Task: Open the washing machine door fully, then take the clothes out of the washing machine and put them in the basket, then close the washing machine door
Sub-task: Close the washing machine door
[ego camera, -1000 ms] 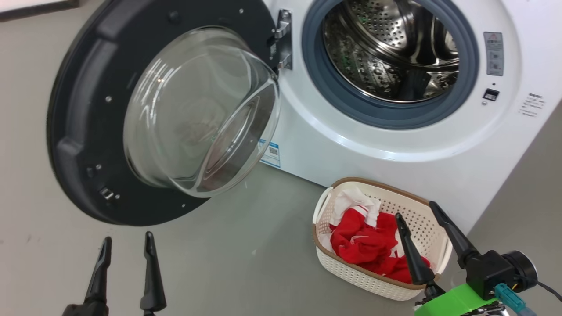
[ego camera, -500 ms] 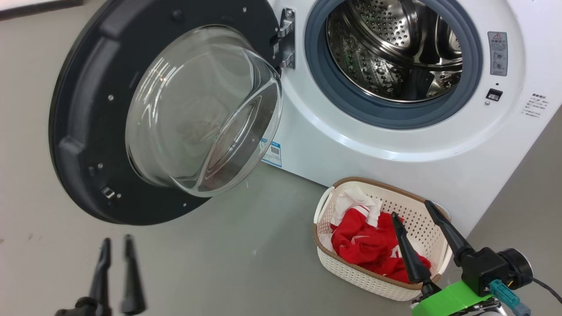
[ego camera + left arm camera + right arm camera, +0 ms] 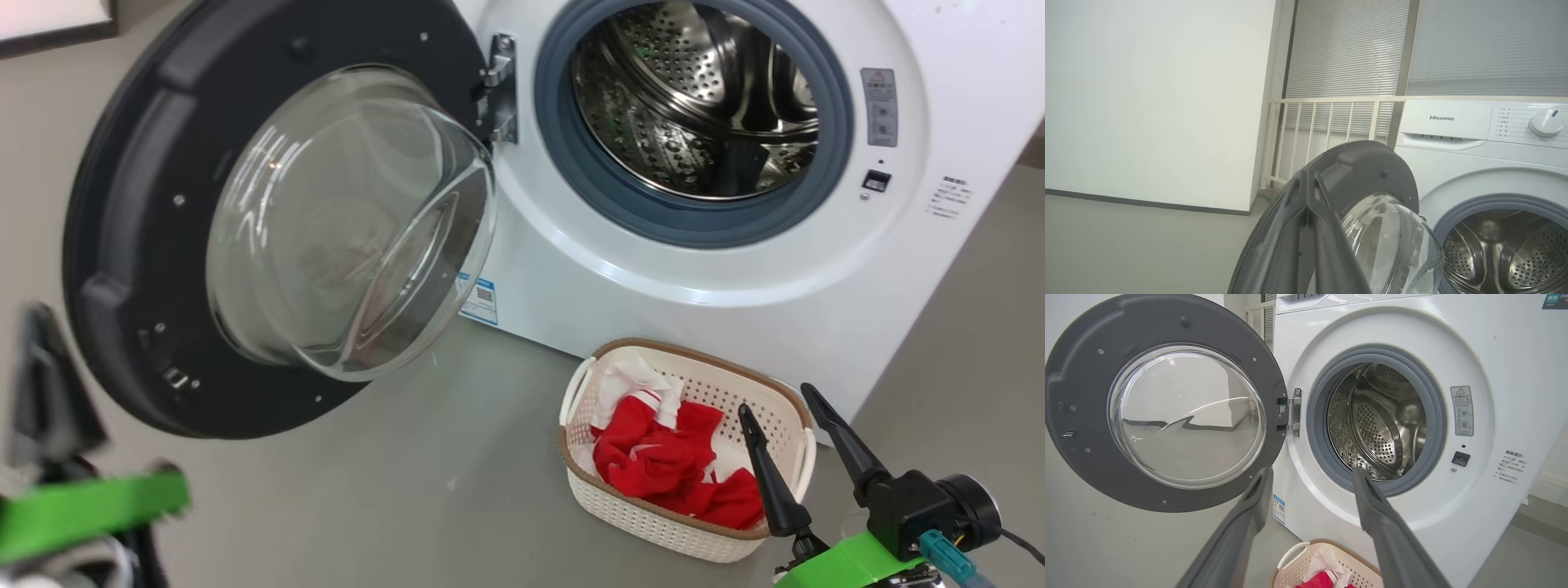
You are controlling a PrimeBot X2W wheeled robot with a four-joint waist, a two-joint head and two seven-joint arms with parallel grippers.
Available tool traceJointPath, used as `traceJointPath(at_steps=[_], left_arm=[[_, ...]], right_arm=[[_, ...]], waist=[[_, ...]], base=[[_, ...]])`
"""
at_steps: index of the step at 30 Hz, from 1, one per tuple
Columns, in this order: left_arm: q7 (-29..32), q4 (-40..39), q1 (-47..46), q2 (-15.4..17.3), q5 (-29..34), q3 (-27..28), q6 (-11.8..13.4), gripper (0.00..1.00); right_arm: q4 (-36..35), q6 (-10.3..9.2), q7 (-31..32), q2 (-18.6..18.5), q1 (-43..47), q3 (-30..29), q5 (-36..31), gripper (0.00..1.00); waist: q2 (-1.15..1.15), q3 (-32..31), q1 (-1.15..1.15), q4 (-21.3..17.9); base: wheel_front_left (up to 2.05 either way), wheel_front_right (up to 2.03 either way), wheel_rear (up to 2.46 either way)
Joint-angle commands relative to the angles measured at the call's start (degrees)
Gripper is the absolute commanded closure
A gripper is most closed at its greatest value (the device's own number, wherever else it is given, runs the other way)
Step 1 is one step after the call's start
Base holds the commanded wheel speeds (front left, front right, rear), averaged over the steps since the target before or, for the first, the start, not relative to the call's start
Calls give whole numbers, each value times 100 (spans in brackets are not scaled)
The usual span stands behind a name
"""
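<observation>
The door stands swung out to the left of the washer, hinged beside the drum opening. The basket sits on the floor just before the washer's front, right of the door, with the clothes in it.

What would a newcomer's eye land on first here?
The washing machine door hangs wide open at the left, its glass bowl bulging toward the camera, beside the bare steel drum. On the floor before the washing machine, red-and-white clothes lie in the basket, with the open right gripper by its right end.
</observation>
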Motion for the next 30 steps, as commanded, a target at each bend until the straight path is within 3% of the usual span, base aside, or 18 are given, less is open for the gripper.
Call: traceJointPath(at_steps=[1, 5, 10, 14, 25, 30], left_arm=[[-44, -7, -459, 197, -141, 331, -51, 100], [-58, 395, -957, 286, -552, 662, -178, 100], [-32, 1503, -1843, 448, -1351, 1157, -473, 100], [246, 2445, -2493, 657, -1757, 1433, -420, 100], [1596, 4804, -3909, 991, -3191, 2287, -211, 100], [2455, 5354, -4141, 1052, -3584, 2326, -422, 100]], right_arm=[[-174, 35, -4, -48, -98, 142, -79, 0], [-220, 35, 57, -48, -124, 149, -163, 0], [-311, 35, 174, -49, -160, 153, -266, 0], [-386, 35, 251, -91, -193, 174, -302, 0], [-506, 35, 390, -177, -201, 265, -297, 0], [-547, 35, 428, -232, -206, 311, -281, 0]], waist=[[0, 54, 0, -109], [0, 132, 0, -211], [0, 219, 0, -318], [0, 262, 0, -386], [0, 276, 0, -473], [0, 306, 0, -521]], base=[[0, 0, 0], [0, 0, 0], [0, 0, 0], [0, 0, 0], [0, 0, 0], [0, 0, 0]])
